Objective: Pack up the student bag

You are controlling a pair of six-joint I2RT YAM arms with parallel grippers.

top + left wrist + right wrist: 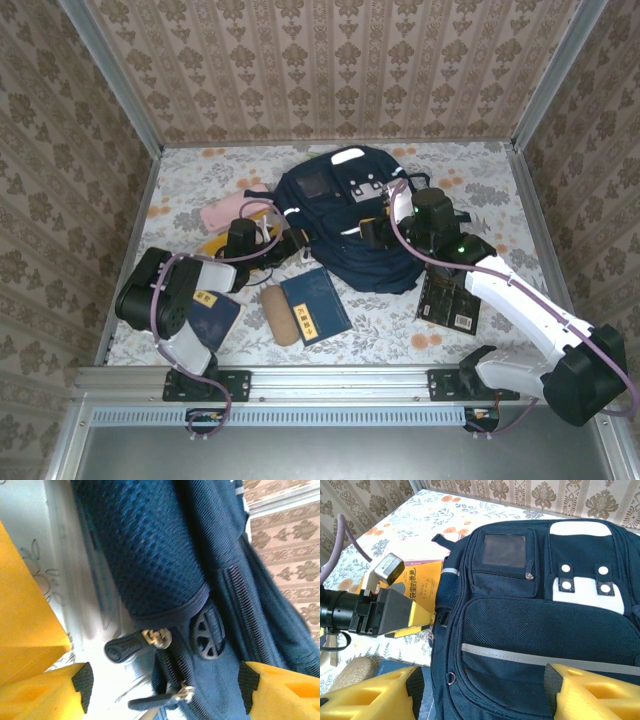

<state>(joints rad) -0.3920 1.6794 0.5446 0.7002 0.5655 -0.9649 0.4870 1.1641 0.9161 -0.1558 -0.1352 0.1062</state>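
Observation:
The student bag is a navy backpack with grey stripes, lying flat mid-table. My left gripper is at its left edge and stands open. Two dark zipper pulls lie loose in the wide gap of that left gripper, beside the bag's mesh side pocket. My right gripper hovers over the bag's front. In its wrist view the right gripper is open, its fingers apart above the front pocket with the grey stripe. The left gripper reaches in at the bag's side.
A yellow book and a pink pouch lie left of the bag. A blue book, a tan case and a dark blue book lie in front. A black book sits under my right arm.

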